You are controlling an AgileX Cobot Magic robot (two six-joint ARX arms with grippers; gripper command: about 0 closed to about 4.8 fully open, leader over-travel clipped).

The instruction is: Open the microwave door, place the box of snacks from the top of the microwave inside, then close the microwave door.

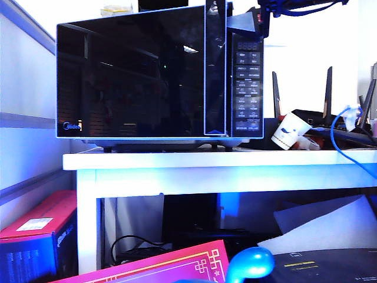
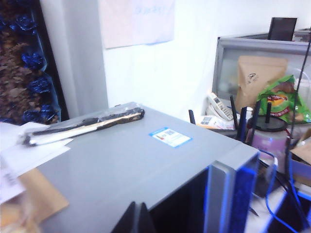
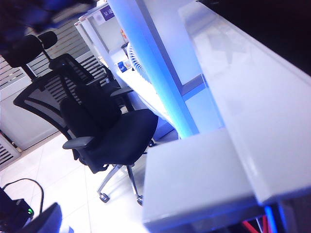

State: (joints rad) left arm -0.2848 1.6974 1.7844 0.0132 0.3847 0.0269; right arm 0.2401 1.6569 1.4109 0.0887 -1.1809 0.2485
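The black microwave (image 1: 247,88) stands on the white table (image 1: 177,160). Its glossy microwave door (image 1: 129,76) looks shut, with the dark handle strip (image 1: 215,71) beside the button panel. The pale box of snacks (image 1: 116,10) lies on top, toward the back left. My right gripper (image 1: 231,26) hangs by the upper front right corner, next to the handle's top. In the left wrist view my left gripper is shut and empty at the front edge of the grey microwave top (image 2: 126,165). My right gripper is about level with the microwave top; only one dark finger (image 3: 46,219) shows, holding nothing.
A wrapped black stick (image 2: 87,124) and papers (image 2: 29,155) lie on the microwave top. Right of the microwave are a tipped paper cup (image 1: 290,131), router antennas (image 1: 327,88) and a blue cable (image 1: 339,138). A red box (image 1: 38,227) sits under the table; an office chair (image 3: 102,131) stands beyond.
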